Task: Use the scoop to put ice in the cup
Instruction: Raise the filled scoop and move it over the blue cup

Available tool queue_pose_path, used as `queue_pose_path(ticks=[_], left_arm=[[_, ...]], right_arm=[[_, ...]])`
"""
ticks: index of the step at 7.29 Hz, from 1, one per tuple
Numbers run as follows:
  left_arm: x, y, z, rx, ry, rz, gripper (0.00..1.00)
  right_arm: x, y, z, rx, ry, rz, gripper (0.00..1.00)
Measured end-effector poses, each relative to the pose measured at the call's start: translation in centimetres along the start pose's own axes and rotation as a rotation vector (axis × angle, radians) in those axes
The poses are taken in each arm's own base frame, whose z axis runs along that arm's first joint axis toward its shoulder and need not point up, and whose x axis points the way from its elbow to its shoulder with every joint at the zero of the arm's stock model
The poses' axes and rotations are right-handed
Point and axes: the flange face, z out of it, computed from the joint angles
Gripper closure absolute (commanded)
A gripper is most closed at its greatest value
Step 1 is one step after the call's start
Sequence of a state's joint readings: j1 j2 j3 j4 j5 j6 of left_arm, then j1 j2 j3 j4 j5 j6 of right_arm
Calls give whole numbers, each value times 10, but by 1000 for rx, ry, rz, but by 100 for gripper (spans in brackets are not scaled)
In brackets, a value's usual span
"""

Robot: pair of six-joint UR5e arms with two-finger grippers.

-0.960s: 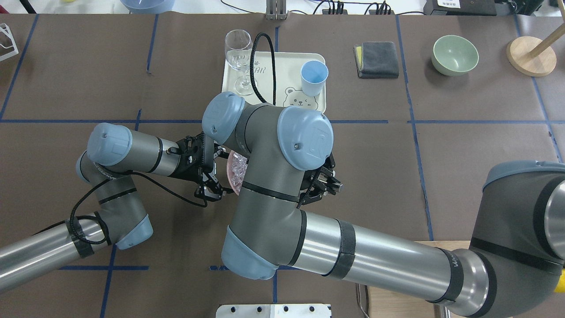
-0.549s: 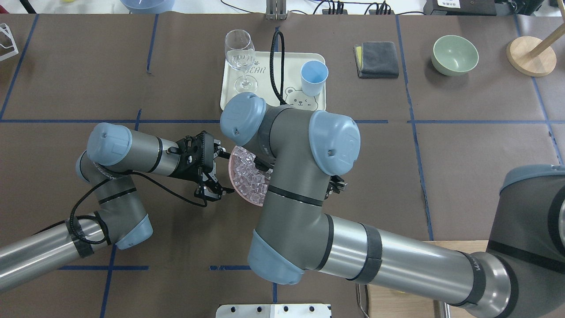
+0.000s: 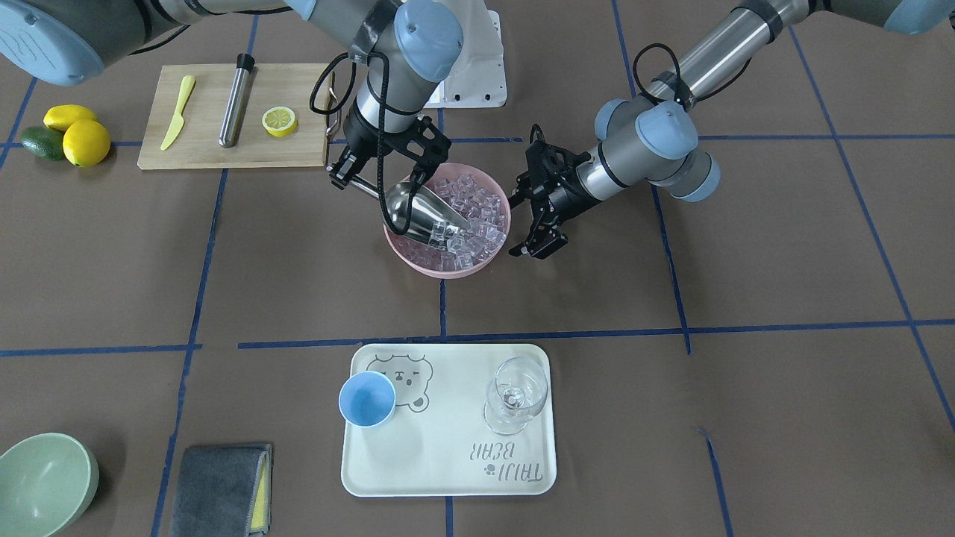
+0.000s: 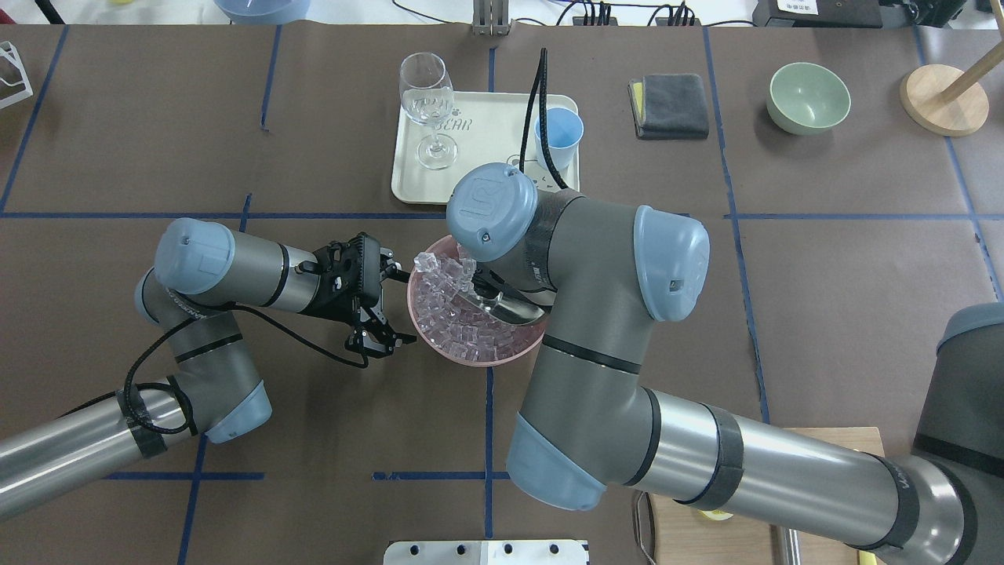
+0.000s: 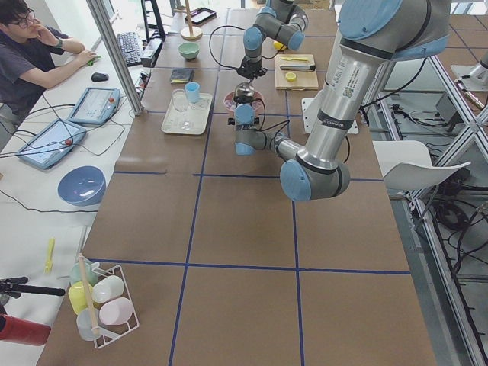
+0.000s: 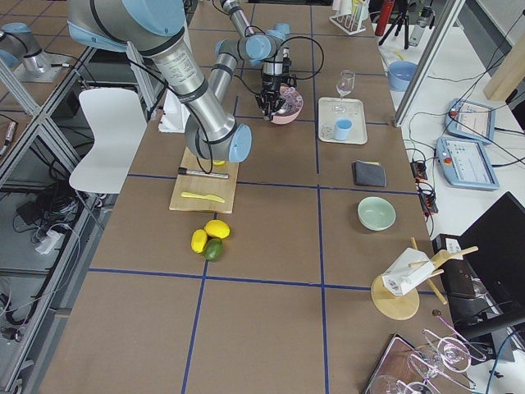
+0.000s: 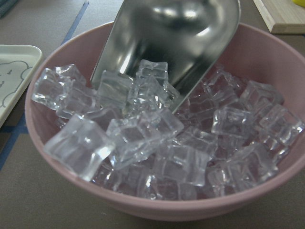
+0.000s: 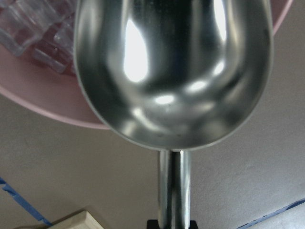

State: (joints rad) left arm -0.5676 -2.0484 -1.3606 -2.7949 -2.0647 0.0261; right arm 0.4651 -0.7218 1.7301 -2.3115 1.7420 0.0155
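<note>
A pink bowl [image 3: 419, 257] holds the ice [image 3: 477, 216], many clear cubes, at the table's middle. My right gripper [image 3: 349, 177] is shut on the thin handle of the steel scoop [image 3: 418, 210]. The scoop's trough is tilted down into the ice at the bowl's edge. The scoop also shows in the left wrist view [image 7: 176, 43] and the right wrist view [image 8: 171, 71]. My left gripper [image 3: 539, 218] is open and empty, right beside the bowl's rim. The light-blue cup [image 3: 367, 398] stands upright and empty on a cream tray [image 3: 448, 462].
A clear wine glass [image 3: 515, 395] stands on the tray beside the cup. A cutting board [image 3: 194, 145] with a yellow knife, steel cylinder and lemon slice lies behind the bowl. Lemons and an avocado [image 3: 67, 134], a green bowl [image 3: 41, 485] and a grey cloth [image 3: 220, 488] sit on the robot's right.
My right arm has tilted right with its gripper almost in place, uncovering the bowl, and the scoop is in the ice. The left arm has not moved.
</note>
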Motion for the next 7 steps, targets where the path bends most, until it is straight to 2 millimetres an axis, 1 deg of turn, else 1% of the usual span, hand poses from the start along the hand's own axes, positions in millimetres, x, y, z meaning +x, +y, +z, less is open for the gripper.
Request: queue_pose_path(ticks=[1, 3, 4, 5, 7], left_arm=[[0, 0, 0, 0, 0, 0, 0], [0, 0, 0, 0, 0, 0, 0], [0, 0, 0, 0, 0, 0, 0], [0, 0, 0, 0, 0, 0, 0], [0, 0, 0, 0, 0, 0, 0]], right_arm=[[2, 1, -1, 33, -2, 10, 100], [5, 17, -2, 116, -14, 16, 100], [12, 27, -10, 150, -32, 25, 100], [24, 36, -22, 180, -63, 43, 100], [57, 57, -53, 244, -145, 120, 100]])
